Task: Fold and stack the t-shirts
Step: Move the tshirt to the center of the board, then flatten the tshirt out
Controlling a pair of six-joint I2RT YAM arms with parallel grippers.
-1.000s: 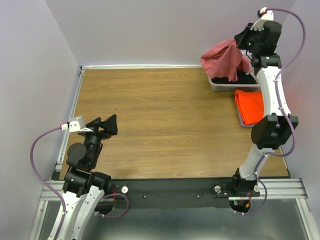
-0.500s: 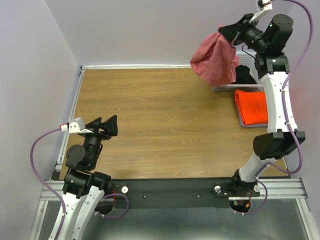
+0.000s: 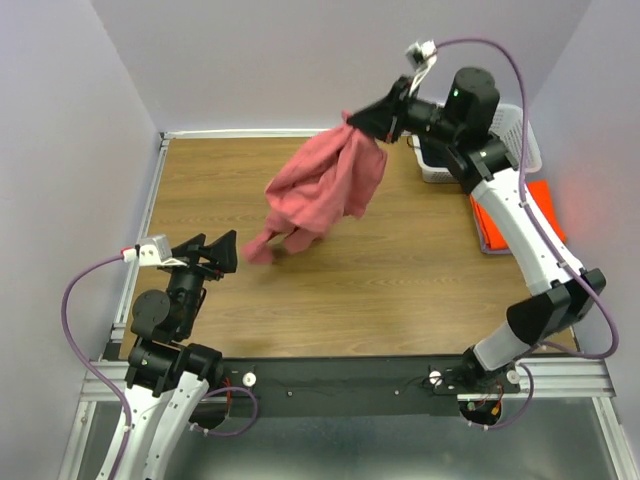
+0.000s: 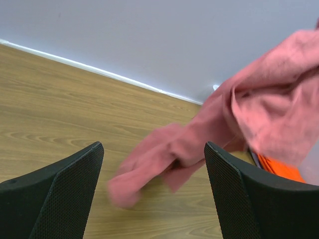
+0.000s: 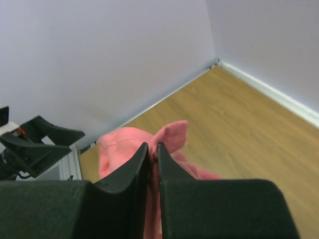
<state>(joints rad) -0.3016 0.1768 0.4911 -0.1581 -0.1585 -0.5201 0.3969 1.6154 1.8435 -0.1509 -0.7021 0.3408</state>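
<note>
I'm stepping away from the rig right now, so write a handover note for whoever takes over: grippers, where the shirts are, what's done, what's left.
Left gripper: open, empty, over the near left of the table.
Right gripper: shut on the pink t-shirt, which hangs crumpled above the middle of the table.
Orange t-shirt: folded, flat at the table's right edge, partly behind the right arm.
Basket: far right corner; a black t-shirt is in it, partly hidden by the right arm.
Done: orange one folded.
Left: lay the pink one out, fold it, stack it on the orange one, then do the same with the black one.
</note>
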